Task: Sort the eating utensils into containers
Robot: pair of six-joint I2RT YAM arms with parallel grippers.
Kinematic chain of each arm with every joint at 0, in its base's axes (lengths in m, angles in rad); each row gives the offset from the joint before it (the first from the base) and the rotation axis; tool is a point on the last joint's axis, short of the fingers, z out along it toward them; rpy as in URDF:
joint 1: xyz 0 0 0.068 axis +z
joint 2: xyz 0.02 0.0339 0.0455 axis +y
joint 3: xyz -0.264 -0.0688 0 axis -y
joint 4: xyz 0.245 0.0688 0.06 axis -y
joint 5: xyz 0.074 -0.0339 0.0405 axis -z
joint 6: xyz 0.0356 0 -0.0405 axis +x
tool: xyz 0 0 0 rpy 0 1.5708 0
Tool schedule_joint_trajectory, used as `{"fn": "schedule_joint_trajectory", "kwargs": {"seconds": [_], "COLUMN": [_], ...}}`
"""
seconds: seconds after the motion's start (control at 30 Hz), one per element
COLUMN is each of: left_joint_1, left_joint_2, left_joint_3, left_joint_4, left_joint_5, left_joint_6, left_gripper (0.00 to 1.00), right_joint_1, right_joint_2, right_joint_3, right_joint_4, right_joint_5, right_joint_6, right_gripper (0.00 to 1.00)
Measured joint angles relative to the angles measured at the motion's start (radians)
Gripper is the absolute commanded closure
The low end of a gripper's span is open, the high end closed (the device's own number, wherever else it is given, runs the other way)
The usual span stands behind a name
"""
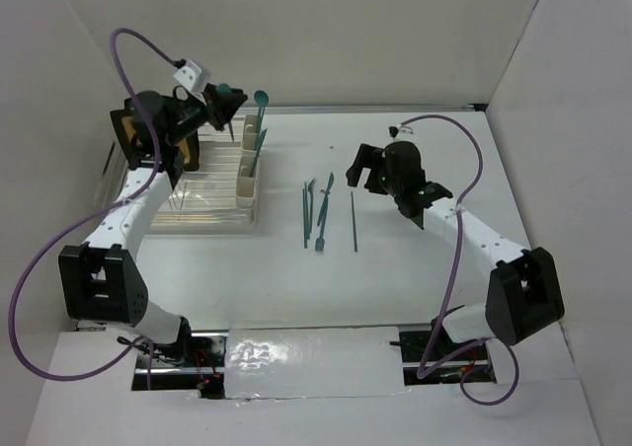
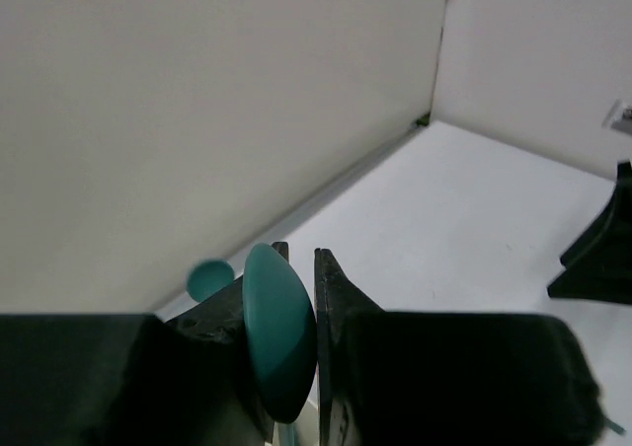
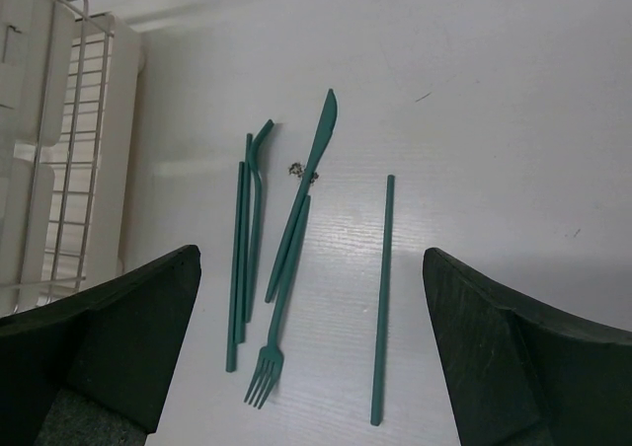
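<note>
White table [image 1: 415, 268] | dish rack [image 1: 202, 194] at 9 o'clock | containers [image 1: 247, 180] at 5 o'clock of left gripper [image 1: 225, 106], clamped on spoon [image 2: 279, 333], handle down | right gripper [image 3: 309, 263] jaws wide apart, nearer loose utensils [image 1: 321, 209] lying 12-to-6

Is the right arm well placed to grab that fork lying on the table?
Not yet. The right pincer hangs open above and to the right of the fork, with nothing between them. The knife lies against the fork's handle, though, so it might get caught too.
</note>
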Motion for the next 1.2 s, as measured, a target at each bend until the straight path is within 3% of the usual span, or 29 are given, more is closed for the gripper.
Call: {"fn": "schedule_joint_trajectory", "kwargs": {"seconds": [0.17, 0.4, 0.67, 1.03, 1.2], "left_joint_1": [0.031, 0.031, 0.031, 0.027, 0.022], "left_joint_2": [0.072, 0.256, 0.459, 0.536, 0.541], "left_joint_3": [0.139, 0.182, 0.343, 0.426, 0.391], "left_joint_4": [0.058, 0.133, 0.163, 0.183, 0.177], "left_joint_5": [0.018, 0.042, 0.056, 0.058, 0.054], "left_joint_6": [-0.041, -0.101, -0.153, -0.165, -0.141], "left_gripper": [0.83, 0.81, 0.80, 0.77, 0.62], "right_joint_1": [0.002, -0.004, -0.032, -0.067, -0.072], "right_joint_2": [0.029, 0.098, 0.170, 0.240, 0.245], "right_joint_3": [0.024, 0.082, 0.131, 0.169, 0.173], "right_joint_4": [-0.002, -0.003, -0.004, -0.008, -0.008], "right_joint_5": [0.008, 0.023, 0.015, -0.026, -0.035], "right_joint_6": [0.000, 0.000, -0.001, -0.005, -0.015], "right_gripper": [0.00, 0.00, 0.00, 0.00, 0.00]}}
